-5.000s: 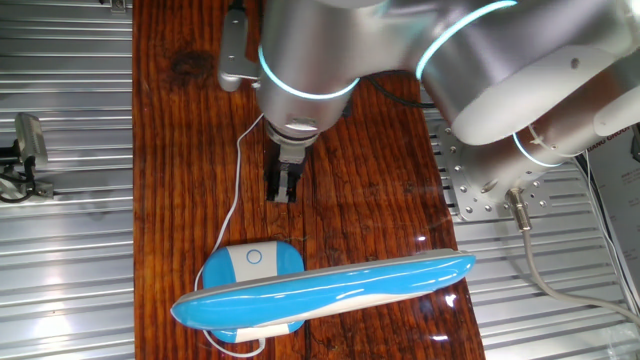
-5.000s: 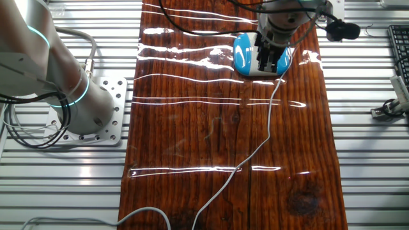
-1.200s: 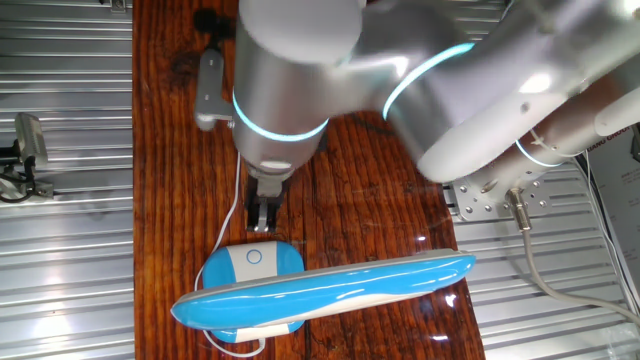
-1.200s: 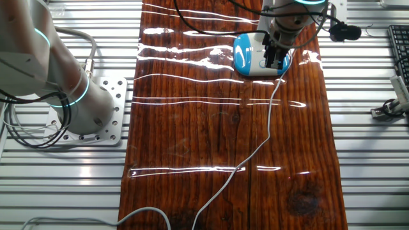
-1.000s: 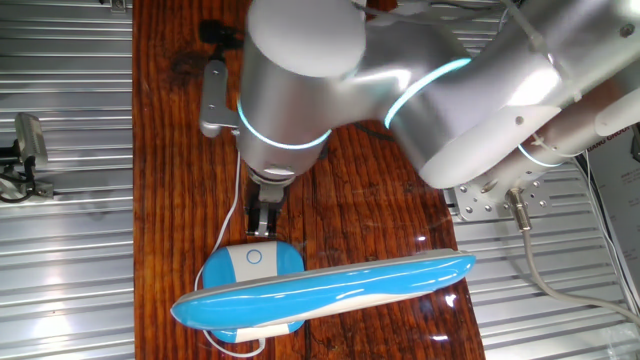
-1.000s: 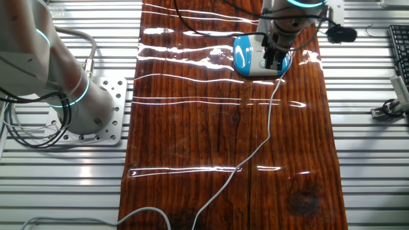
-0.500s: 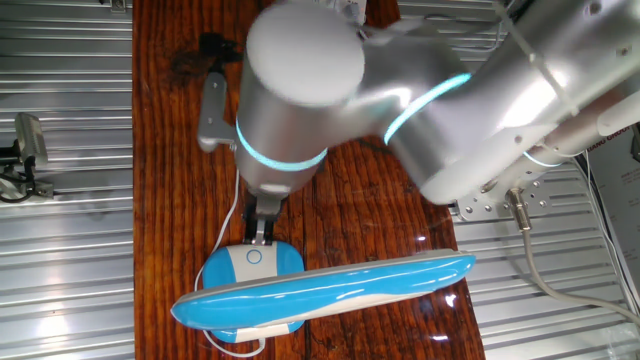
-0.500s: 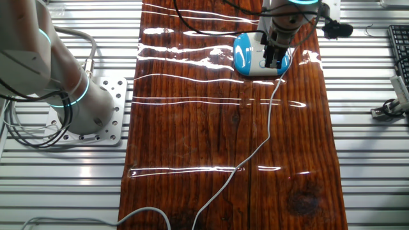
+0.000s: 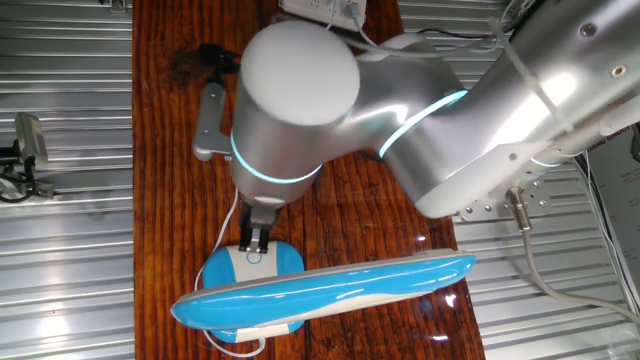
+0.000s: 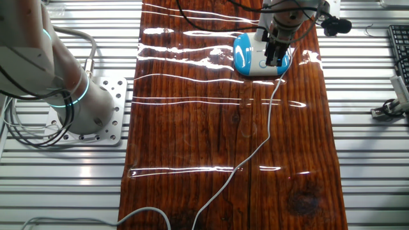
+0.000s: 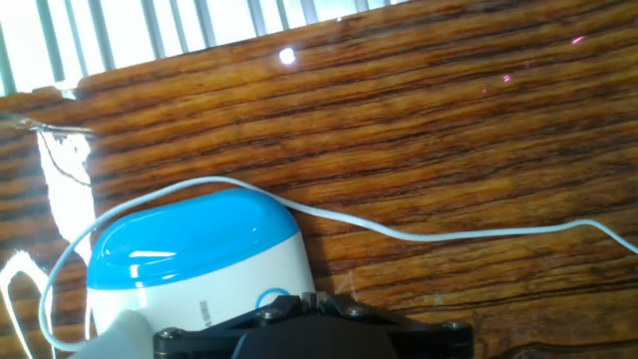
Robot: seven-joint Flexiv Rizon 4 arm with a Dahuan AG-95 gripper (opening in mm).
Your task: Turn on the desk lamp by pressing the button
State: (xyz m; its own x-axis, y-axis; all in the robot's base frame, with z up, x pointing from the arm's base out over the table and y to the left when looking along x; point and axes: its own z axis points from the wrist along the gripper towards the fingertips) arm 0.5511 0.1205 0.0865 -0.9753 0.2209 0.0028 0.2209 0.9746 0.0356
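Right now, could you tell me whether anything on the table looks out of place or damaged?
Nothing stands out: the desk lamp sits intact on the table, its cord trailing loosely, the gripper at its base.

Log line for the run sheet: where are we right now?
phase: press | gripper: tips at ring button on lamp base | contact: cannot tell | lamp: no light seen | cord: trails across table

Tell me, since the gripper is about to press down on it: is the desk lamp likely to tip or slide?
The desk lamp probably won't tip: its rounded base sits flat and broad on the wooden table. Its glossy plastic might let the gripper slip. The thin cord looks floppy, offering little restraint.
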